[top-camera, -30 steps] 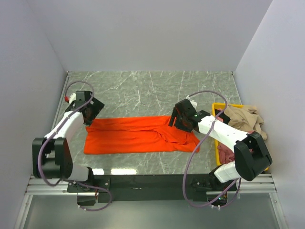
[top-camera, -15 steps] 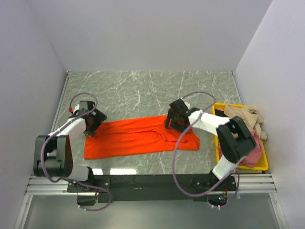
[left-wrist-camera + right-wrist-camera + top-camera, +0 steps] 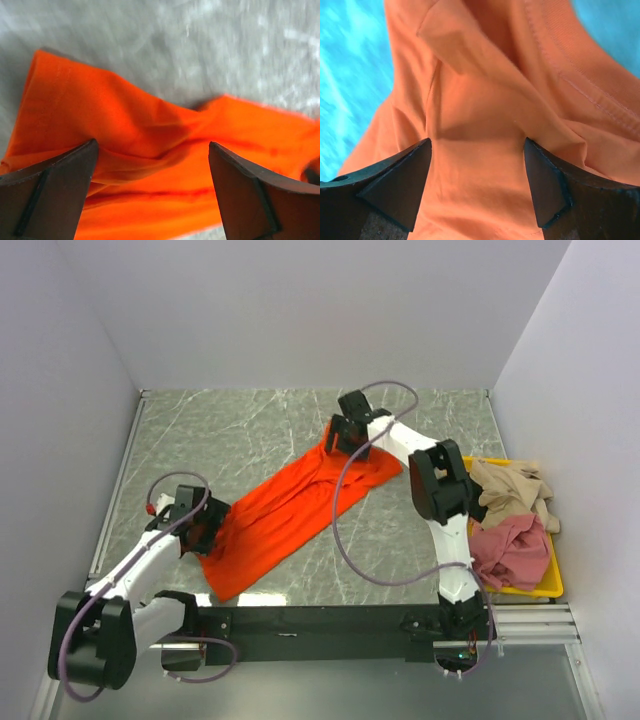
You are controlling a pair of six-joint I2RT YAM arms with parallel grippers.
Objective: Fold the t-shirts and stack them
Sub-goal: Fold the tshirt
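Note:
The bright orange-red t-shirt (image 3: 290, 510) lies as a long diagonal strip on the marble table, from near left to far middle. My left gripper (image 3: 205, 532) is at its near-left end. In the left wrist view (image 3: 152, 145) its fingers stand wide apart with a raised fold of orange cloth (image 3: 150, 150) between them. My right gripper (image 3: 340, 435) is at the far end. In the right wrist view (image 3: 476, 142) its fingers also stand apart over the cloth by the collar (image 3: 570, 60). The dusty pink t-shirt (image 3: 510, 550) and the beige t-shirt (image 3: 510, 490) lie crumpled in the bin.
The yellow plastic bin (image 3: 520, 592) stands at the right edge of the table. White walls close in the left, back and right. The right arm stretches far out over the table, its cable looping above the marble.
The orange shirt has swung from lying across the table to a diagonal. My left gripper moved toward the near edge with its end, and my right gripper moved toward the back with the other.

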